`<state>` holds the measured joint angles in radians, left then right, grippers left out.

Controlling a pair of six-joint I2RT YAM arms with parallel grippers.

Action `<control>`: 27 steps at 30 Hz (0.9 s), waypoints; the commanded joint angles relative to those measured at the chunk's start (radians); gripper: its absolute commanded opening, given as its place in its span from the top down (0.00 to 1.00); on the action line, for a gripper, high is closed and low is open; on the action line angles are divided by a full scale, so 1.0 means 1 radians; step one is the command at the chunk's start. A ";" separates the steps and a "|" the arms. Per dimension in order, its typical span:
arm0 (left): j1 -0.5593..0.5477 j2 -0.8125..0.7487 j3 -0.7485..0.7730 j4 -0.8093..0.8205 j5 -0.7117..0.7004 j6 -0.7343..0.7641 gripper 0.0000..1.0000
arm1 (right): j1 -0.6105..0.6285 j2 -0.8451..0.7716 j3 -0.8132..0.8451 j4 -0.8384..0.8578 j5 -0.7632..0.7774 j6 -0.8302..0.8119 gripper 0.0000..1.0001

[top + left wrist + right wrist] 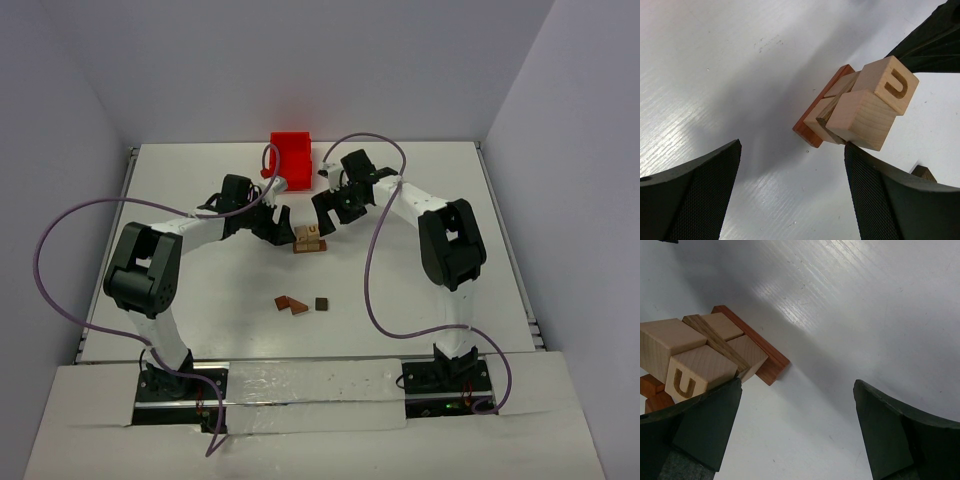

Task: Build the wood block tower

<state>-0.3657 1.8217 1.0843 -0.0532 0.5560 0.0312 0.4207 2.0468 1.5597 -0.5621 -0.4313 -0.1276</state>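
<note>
Left gripper (791, 162) and right gripper (797, 390) both gape wide and empty on either side of the small wood block tower (308, 240), tan cubes on a reddish-brown flat base, mid white worktop (220, 290). A red plastic bin (292, 158) sits behind it. Two reddish-brown flat blocks (291, 304) and a dark brown block (321, 303) lie nearer the arm bases.

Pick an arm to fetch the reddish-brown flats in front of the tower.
Left, probably. The left pincer, open, sits beside the wood block tower on the same side as the flats. The right pincer, also open, is beyond the tower and would reach past it.
</note>
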 commanded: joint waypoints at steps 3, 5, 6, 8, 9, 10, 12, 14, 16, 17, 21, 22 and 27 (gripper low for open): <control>-0.009 -0.005 0.014 0.009 0.019 0.016 0.11 | -0.007 0.003 0.043 -0.001 -0.011 0.005 0.00; -0.007 -0.008 0.012 0.007 0.016 0.018 0.11 | -0.007 0.001 0.040 0.000 -0.011 0.003 0.00; -0.007 -0.011 0.011 0.007 0.016 0.019 0.11 | -0.007 0.001 0.039 -0.001 -0.011 0.003 0.00; -0.007 -0.014 0.011 0.007 0.017 0.021 0.11 | -0.007 -0.001 0.038 0.000 -0.011 0.003 0.00; -0.007 -0.017 0.011 0.004 0.017 0.021 0.11 | -0.007 -0.002 0.037 -0.001 -0.010 0.003 0.00; -0.007 -0.019 0.012 0.003 0.015 0.024 0.11 | -0.007 -0.004 0.036 -0.001 -0.010 0.003 0.00; -0.007 -0.026 0.011 0.001 0.011 0.029 0.11 | -0.007 -0.007 0.034 -0.001 -0.008 0.002 0.00; -0.007 -0.032 0.009 0.000 0.005 0.033 0.11 | -0.007 -0.013 0.028 -0.001 -0.006 0.000 0.00; -0.005 -0.036 0.008 -0.002 0.001 0.036 0.11 | -0.009 -0.017 0.023 0.001 -0.002 0.000 0.00; -0.005 -0.036 0.008 -0.003 0.001 0.036 0.11 | -0.012 -0.018 0.020 0.001 -0.001 -0.001 0.00; 0.002 -0.040 0.004 -0.004 -0.002 0.040 0.11 | -0.025 -0.030 0.005 -0.001 0.006 -0.005 0.00; 0.002 -0.039 0.003 -0.005 -0.004 0.041 0.11 | -0.029 -0.033 0.002 -0.001 0.007 -0.007 0.00; 0.005 -0.036 -0.004 -0.003 -0.016 0.045 0.12 | -0.039 -0.048 -0.018 0.001 0.009 -0.009 0.00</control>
<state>-0.3645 1.8217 1.0843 -0.0602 0.5539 0.0603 0.3956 2.0464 1.5561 -0.5620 -0.4294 -0.1284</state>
